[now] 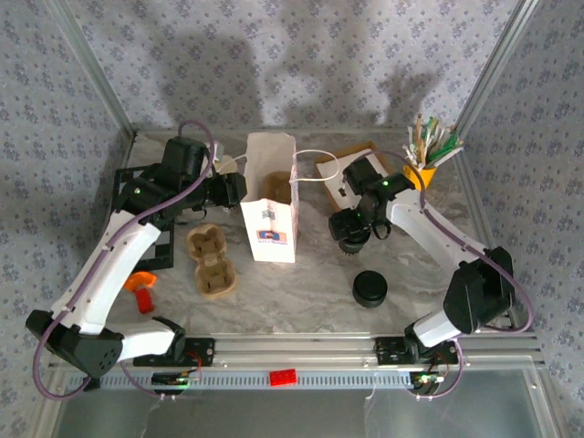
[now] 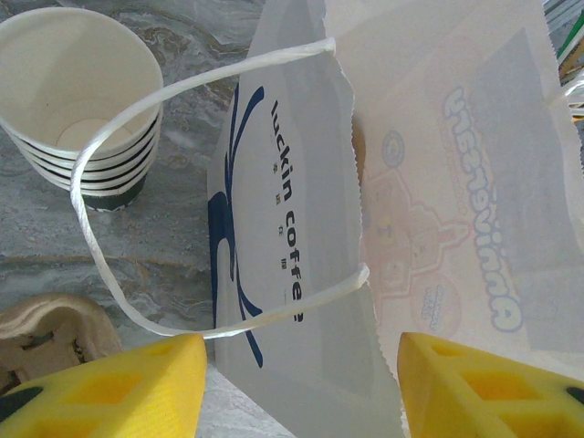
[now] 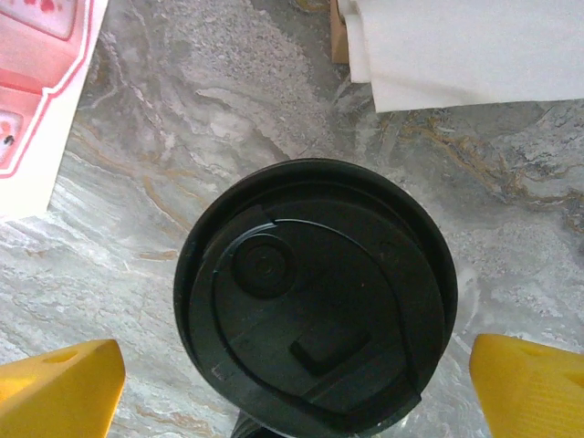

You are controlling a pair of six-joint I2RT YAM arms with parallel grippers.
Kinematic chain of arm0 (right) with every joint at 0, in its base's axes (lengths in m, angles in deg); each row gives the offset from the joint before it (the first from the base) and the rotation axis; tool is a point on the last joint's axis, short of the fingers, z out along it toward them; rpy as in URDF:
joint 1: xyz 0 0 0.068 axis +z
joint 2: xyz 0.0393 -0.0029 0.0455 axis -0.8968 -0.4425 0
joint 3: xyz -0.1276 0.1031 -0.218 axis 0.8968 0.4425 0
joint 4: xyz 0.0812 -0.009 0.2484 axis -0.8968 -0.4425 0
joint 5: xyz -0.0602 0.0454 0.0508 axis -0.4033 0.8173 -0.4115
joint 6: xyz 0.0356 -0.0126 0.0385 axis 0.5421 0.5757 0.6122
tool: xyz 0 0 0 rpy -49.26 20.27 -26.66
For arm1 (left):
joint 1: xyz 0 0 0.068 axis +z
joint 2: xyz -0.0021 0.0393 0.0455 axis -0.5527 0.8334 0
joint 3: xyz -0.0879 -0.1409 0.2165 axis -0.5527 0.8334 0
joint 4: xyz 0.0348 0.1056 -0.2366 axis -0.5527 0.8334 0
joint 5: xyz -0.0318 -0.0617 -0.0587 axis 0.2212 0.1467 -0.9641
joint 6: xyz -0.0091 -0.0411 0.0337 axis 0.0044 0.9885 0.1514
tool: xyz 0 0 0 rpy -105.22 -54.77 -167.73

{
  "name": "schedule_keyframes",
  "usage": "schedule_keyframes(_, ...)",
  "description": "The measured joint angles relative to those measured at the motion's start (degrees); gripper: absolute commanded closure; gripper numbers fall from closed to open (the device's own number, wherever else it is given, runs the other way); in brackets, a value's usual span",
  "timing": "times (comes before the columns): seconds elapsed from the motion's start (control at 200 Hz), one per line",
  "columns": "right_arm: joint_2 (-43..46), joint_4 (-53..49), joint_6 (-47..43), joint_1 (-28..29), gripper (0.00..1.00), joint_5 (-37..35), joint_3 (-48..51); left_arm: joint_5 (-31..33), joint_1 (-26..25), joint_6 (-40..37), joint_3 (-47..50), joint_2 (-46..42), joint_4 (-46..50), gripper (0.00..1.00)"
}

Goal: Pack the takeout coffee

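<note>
The takeout coffee cup shows from above as a round black lid (image 3: 315, 292), standing on the marbled table rather than in a tray. My right gripper (image 3: 297, 388) is open, one yellow finger on each side of the lid, not touching it. In the top view this gripper (image 1: 351, 235) hangs over the cup (image 1: 352, 245), right of the white paper bag (image 1: 271, 205). The brown pulp two-cup tray (image 1: 210, 261) lies empty left of the bag. My left gripper (image 2: 301, 383) is open at the bag's (image 2: 292, 210) upper edge, its string handle (image 2: 100, 155) looping ahead of the fingers.
A stack of lidless cream cups (image 2: 87, 100) stands beside the bag. A low stack of black lids (image 1: 370, 288) sits near the front right. A napkin box (image 1: 351, 169) and a yellow cup of utensils (image 1: 429, 155) are at the back right. An orange object (image 1: 141, 292) lies front left.
</note>
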Motion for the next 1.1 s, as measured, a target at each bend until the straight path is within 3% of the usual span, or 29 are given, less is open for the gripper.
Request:
schedule_keyframes(0.365,-3.3,0.8,-1.0,-0.1,0.17,-0.5,0.0,0.0,0.6,0.8,0.3,0.0,-0.1,0.40)
schedule_keyframes(0.61,-3.3,0.9,1.9,-0.1,0.21,-2.0,-0.2,0.0,0.6,0.9,0.6,0.0,-0.2,0.39)
schedule_keyframes(0.895,-3.3,0.2,12.2,2.2,0.24,-5.2,-0.6,0.0,0.6,1.3,1.4,-0.2,-0.6,0.38)
schedule_keyframes(1.099,-3.3,-1.0,24.9,4.2,0.27,-7.6,-1.9,0.0,0.9,1.4,1.4,-0.2,-0.9,0.38)
